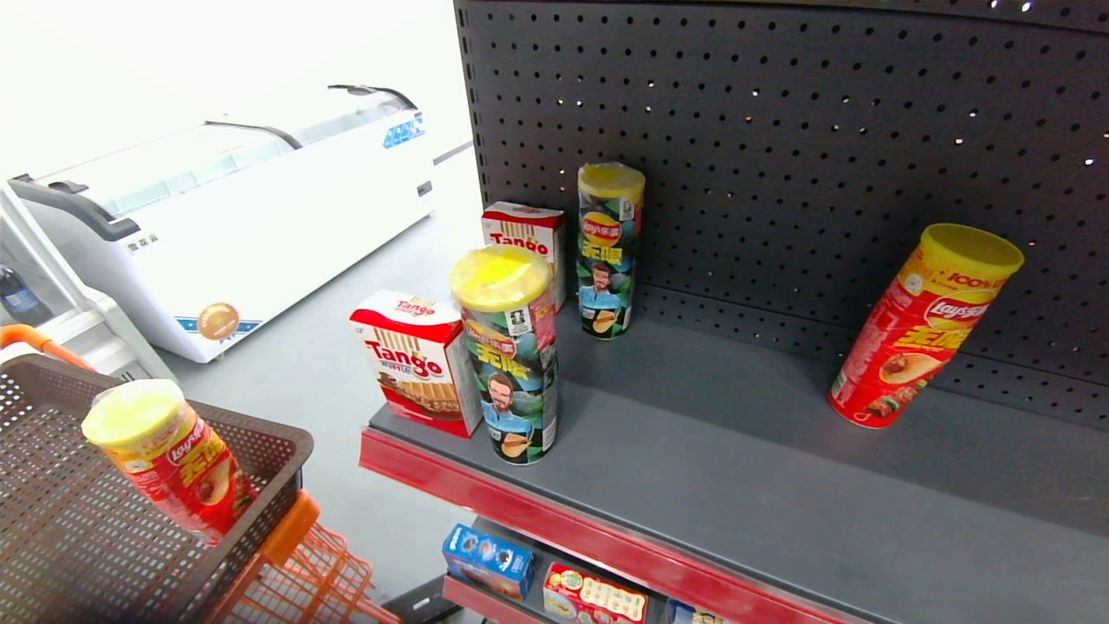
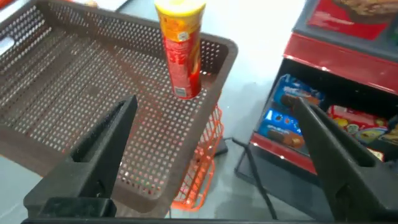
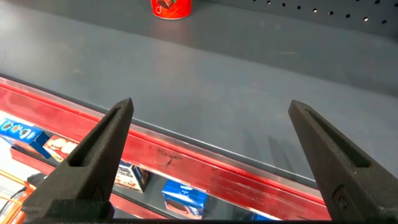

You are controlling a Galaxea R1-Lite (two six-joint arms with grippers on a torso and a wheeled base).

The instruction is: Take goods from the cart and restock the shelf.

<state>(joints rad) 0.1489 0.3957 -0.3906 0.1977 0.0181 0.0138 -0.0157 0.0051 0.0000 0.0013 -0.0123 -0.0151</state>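
1. The red can stands near upright in the cart basket, just ahead of the left gripper, whose jaws are spread and empty.
2. The right gripper, also spread, hovers at the shelf, farther off.

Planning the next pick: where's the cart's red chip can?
Head view, robot's left: the red chip can stands in the brown cart basket, near its right wall.

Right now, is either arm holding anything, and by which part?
Nothing is held. The left gripper and right gripper both have open, empty jaws; the red can stands in the cart.
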